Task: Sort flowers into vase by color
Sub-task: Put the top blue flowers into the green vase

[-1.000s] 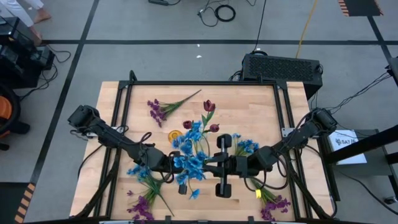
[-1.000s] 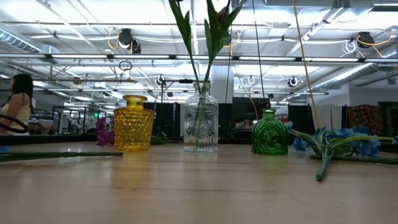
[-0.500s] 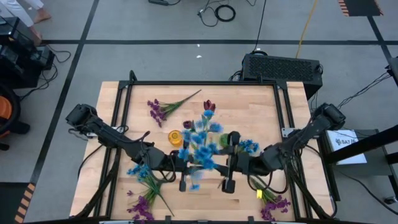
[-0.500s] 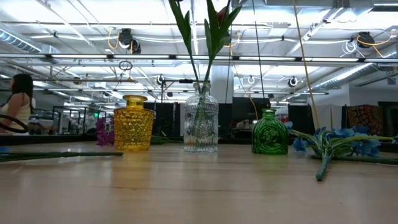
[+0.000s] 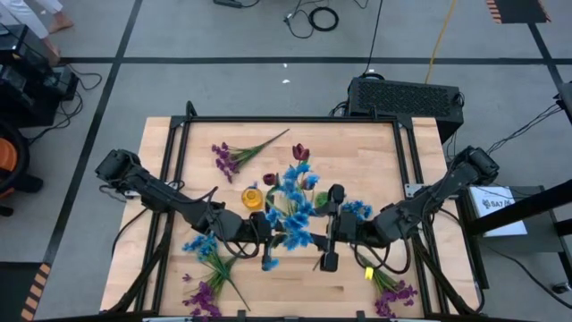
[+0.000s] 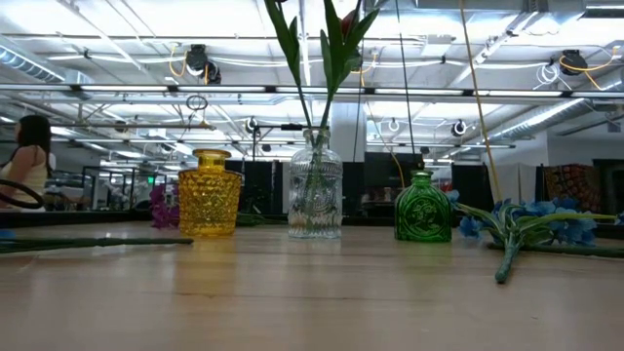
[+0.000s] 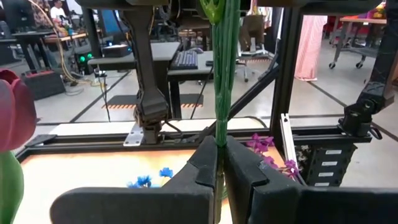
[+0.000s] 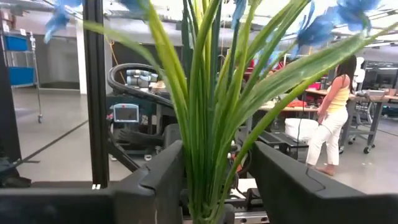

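A blue flower sprig (image 5: 290,210) stands upright over the table's middle, with my left gripper (image 5: 266,243) shut on its green stem (image 7: 219,74). My right gripper (image 5: 329,241) is open, a finger (image 8: 163,177) on either side of the sprig's leaves (image 8: 208,118); whether they touch them, I cannot tell. Beyond them stand a yellow vase (image 6: 210,192), a clear vase (image 6: 315,190) with dark red tulips (image 5: 300,152), and a green vase (image 6: 422,208). My left gripper pinches the blue sprig's stem (image 7: 219,140) between its two fingers (image 7: 205,165). The fingers come at it level and lie across the stem. The stem rises upright above the fingers; its lower end is hidden behind them.
Loose sprigs lie flat on the wooden table (image 5: 375,143): a purple one (image 5: 234,154) at the far left, a blue one (image 5: 204,246) and a purple one (image 5: 204,295) at the near left, a purple one (image 5: 393,291) at the near right. A person (image 6: 29,161) stands in the room behind.
My right gripper has opened and let go of the blue sprig, drawing back a little toward the table's right edge. The sprig stays in my left gripper, and its blossoms have swung toward the far edge.
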Robot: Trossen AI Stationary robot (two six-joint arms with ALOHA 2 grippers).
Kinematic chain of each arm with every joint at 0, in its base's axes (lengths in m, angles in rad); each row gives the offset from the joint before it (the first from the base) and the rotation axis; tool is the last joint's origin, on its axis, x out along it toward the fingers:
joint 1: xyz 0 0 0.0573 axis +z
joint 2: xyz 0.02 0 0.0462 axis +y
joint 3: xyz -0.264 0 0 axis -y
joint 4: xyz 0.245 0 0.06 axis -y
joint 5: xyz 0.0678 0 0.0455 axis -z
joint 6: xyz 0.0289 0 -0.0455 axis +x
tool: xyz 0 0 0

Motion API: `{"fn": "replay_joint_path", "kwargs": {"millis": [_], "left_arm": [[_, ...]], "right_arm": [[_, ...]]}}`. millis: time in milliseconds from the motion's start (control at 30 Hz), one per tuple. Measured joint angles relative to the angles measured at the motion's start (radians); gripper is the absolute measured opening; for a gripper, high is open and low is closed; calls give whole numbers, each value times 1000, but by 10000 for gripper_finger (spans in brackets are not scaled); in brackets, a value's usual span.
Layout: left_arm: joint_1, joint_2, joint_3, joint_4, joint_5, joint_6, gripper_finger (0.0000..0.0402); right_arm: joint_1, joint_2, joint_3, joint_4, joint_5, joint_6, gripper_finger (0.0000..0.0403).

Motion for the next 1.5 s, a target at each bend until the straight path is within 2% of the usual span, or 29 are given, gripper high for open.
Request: {"fn": "replay_joint_path", "kwargs": {"millis": [200,433,500,667,800,1000,1100,1200,1367,1500], "left_arm": [[0,0,0,-2,0,0,15],[1,0,0,-4,0,-1,15],[1,1,0,-4,0,-1,15],[0,1,0,-7,0,-5,20],[0,1,0,-13,-9,-74,45],[-1,-2,2,-58,-17,-102,131],[-1,-8,2,-105,-43,-105,177],[-6,-28,2,-164,-56,-105,207],[-16,-77,2,-244,-54,-106,216],[-35,-125,2,-317,-54,-128,216]], "right_arm": [[0,0,0,0,-2,0,130],[0,0,0,1,-3,11,27],[0,0,0,0,-4,2,10],[0,0,0,-4,-2,-11,5],[0,-9,0,-20,4,-24,3],[0,-56,0,-113,16,-14,1],[2,-92,0,-168,55,-3,1],[18,-128,-5,-206,97,-2,1],[46,-199,-82,-162,238,-48,1],[49,-288,-212,-4,247,-86,0]]}}
